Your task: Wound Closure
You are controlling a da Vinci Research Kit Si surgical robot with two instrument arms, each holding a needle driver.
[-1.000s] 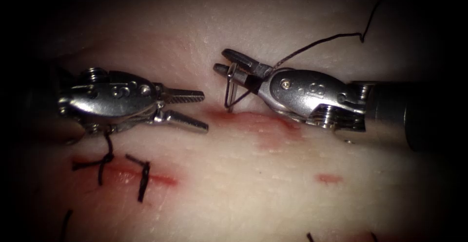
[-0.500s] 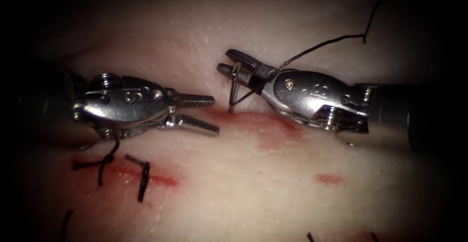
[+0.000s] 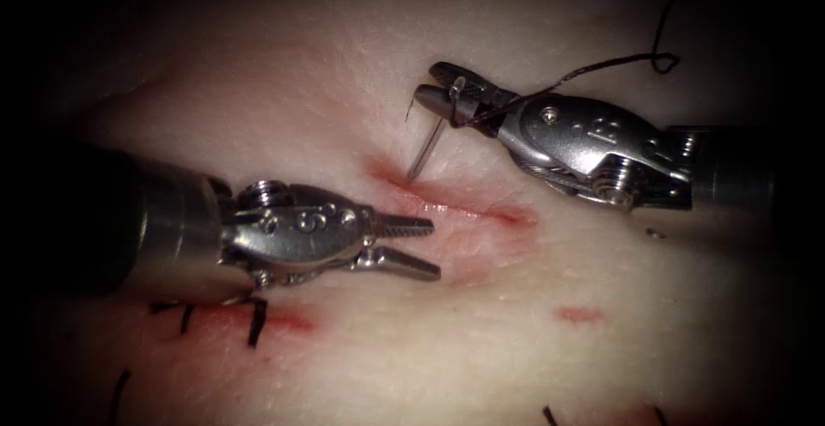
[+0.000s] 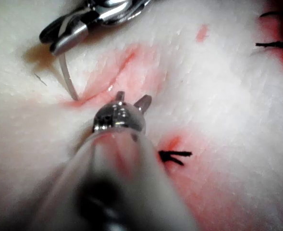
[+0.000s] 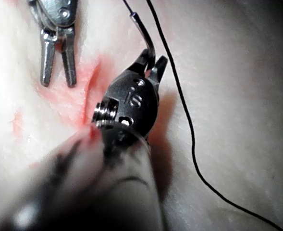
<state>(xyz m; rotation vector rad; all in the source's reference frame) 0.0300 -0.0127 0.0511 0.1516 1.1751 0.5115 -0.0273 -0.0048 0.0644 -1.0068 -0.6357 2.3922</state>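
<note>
Needle (image 3: 427, 147) clamped near its thread end by the right hand (image 3: 443, 95), tip resting at the upper-left end of the cut (image 3: 455, 207) in the tissue (image 3: 559, 357). Thread (image 3: 601, 67) trails from the right hand. Left hand (image 3: 417, 246), just below the cut, is spread narrowly and holds nothing. Finished stitches (image 3: 256, 319) lie lower left of the cut.

two end effectors (image 3: 430, 246) (image 3: 443, 91), one needle (image 3: 427, 147), one thread (image 3: 601, 67)

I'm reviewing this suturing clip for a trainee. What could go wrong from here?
The right end effector holds the needle near its thread end, the tip at the cut; gripped so far back, it may twist. The open, empty left end effector sits close and could snag the thread.
</note>
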